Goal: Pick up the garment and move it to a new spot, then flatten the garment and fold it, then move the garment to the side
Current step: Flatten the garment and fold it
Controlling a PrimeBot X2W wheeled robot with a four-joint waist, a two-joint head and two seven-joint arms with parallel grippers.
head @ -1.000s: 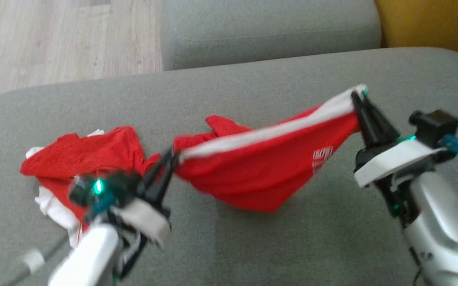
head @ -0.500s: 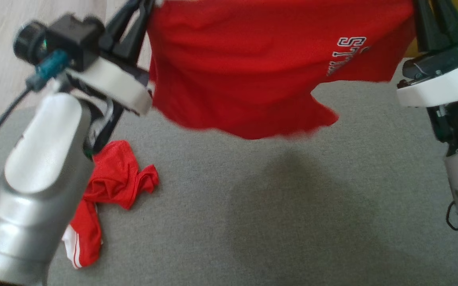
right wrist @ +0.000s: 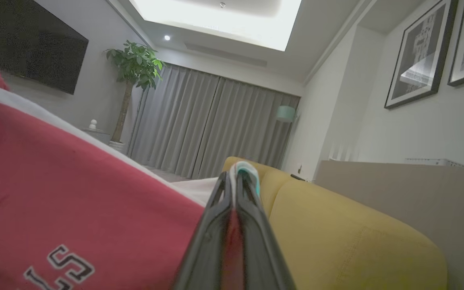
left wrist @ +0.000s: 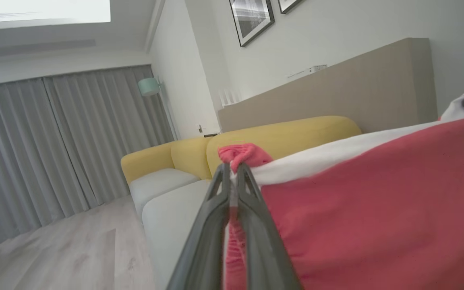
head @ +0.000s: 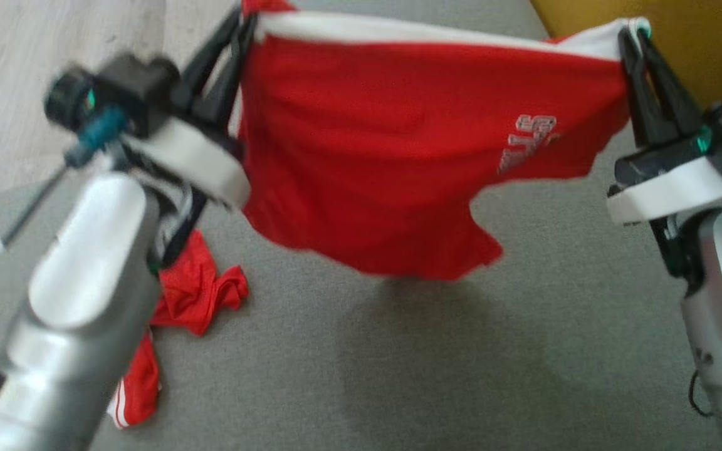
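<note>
Red garment (head: 398,144) spans left gripper (head: 245,22) to right gripper (head: 630,36).

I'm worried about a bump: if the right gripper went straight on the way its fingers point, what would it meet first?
Probably the yellow sofa, just beyond the right gripper; it might instead pass over it toward the grey curtains. Depth is unclear.

Soft, even overhead light. The hanging garment (head: 398,156) casts a diffuse shadow on the grey sofa cushion (head: 524,388). Motion blur smears the left arm (head: 85,263). The recessed ceiling panel (right wrist: 224,20) glares white, and both wrist views bow at the edges.
</note>
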